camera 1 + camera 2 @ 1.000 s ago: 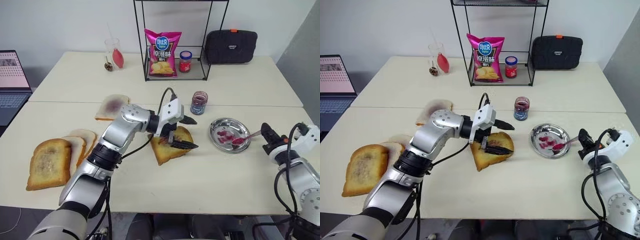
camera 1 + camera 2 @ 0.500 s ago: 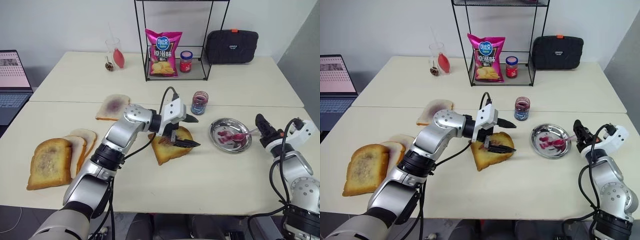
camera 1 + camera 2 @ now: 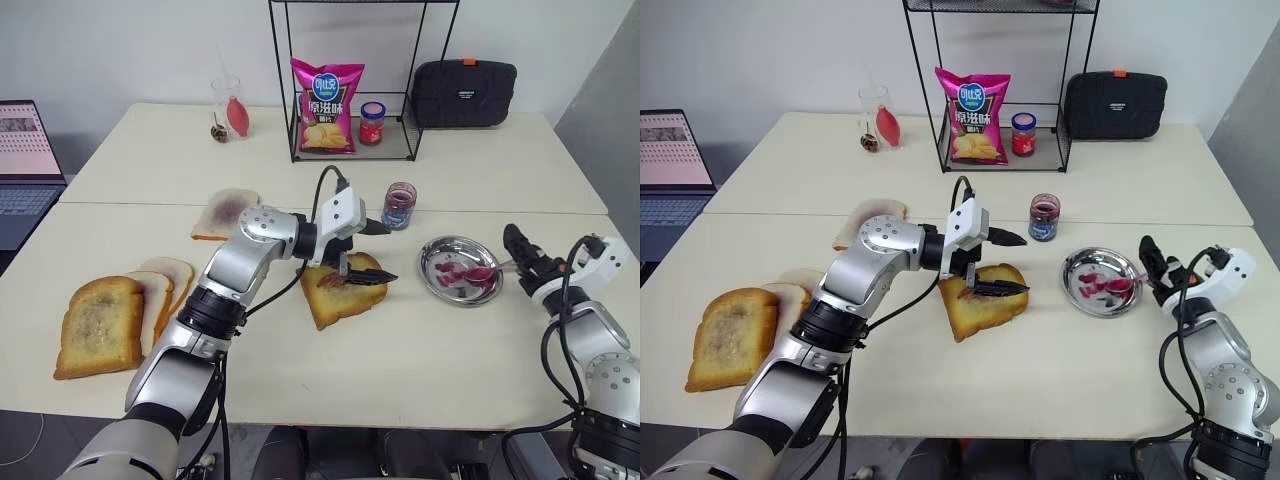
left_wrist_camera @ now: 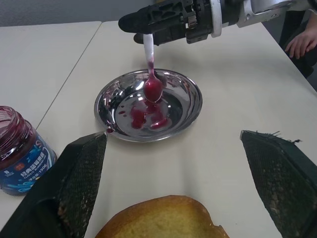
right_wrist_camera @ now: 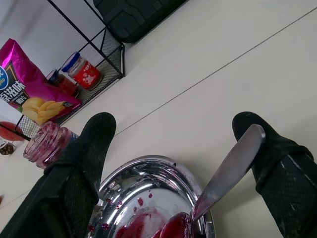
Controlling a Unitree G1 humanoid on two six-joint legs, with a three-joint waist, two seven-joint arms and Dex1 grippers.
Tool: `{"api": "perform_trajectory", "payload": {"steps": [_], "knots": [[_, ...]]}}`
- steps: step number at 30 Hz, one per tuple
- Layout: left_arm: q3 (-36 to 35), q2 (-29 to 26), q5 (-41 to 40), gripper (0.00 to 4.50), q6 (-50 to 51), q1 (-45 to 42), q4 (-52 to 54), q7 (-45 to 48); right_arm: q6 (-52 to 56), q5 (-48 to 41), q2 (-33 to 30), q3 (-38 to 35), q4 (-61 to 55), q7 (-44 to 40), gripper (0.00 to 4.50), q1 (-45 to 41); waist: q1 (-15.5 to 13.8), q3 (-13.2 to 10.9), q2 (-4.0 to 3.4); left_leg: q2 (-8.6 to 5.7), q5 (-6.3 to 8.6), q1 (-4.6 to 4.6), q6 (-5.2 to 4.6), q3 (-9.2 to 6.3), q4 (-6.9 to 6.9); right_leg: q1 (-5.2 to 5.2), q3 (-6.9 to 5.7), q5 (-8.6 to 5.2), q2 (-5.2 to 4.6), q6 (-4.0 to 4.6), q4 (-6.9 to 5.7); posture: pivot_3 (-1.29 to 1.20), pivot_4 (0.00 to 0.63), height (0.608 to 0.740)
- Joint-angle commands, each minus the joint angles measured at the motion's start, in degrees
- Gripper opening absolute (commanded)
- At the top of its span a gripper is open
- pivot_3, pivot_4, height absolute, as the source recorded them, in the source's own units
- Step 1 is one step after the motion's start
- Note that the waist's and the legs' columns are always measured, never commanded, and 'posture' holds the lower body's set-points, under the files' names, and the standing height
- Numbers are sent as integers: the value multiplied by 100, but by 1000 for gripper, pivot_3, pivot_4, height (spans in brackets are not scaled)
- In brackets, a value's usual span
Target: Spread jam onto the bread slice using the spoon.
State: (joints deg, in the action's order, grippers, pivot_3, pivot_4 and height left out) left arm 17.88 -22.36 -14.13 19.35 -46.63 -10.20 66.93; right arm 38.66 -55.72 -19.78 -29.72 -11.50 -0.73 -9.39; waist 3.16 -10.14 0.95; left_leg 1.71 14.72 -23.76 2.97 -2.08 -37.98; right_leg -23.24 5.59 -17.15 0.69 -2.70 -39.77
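1. The left gripper [image 3: 365, 252] covers part of the bread slice [image 3: 342, 298].
2. The laptop [image 3: 22, 170] is cut off by the edge.
3. White slices [image 3: 165, 283] sit partly under the big toast [image 3: 97, 327].
4. The spoon [image 5: 218, 182] handle end lies against a right finger [image 5: 277, 163]; touching or not, cannot tell.
5. The jar [image 4: 20, 154] is cut off in the left wrist view.

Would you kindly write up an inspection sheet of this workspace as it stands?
Surface: cream tables, two pushed together.
Job's things: spoon bowl resting in steel dish, handle leaning on one right finger; jam jar open; bread slice under left pincer.
Clutter: other toast and white slices, wire rack with chip bag, blue-lidded jar, glass.
Grippers: left pincer open; right pincer open.
Cables: black cable on left wrist.
Surroundings: laptop, black case.
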Motion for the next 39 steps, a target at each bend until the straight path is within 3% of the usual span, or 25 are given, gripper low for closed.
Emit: {"api": "perform_trajectory", "payload": {"steps": [1, 32, 39], "knots": [[-184, -51, -7, 4500, -94, 23, 79, -29, 64, -131, -92, -44, -140, -122, 4484, 2, 1, 0, 0, 0, 0, 0, 0, 0, 0, 0, 0, 0, 0, 0, 0, 0, 150, 740], [-282, -176, 36, 4500, -220, 175, 83, -157, 150, 554, -354, 87, 182, -661, 4484, 343, -6, 0, 0, -2, -2, 4, -3, -1, -4, 0, -1, 0, 0, 0, -14, 0, 150, 740], [-438, -289, -3, 4500, -148, 128, 19, -161, 327, 271, -594, -385, -21, -530, 4484, 420, -10, 0, 0, -2, -2, 4, -3, -1, -4, 0, -1, 0, 0, 0, -14, 0, 150, 740]]}}
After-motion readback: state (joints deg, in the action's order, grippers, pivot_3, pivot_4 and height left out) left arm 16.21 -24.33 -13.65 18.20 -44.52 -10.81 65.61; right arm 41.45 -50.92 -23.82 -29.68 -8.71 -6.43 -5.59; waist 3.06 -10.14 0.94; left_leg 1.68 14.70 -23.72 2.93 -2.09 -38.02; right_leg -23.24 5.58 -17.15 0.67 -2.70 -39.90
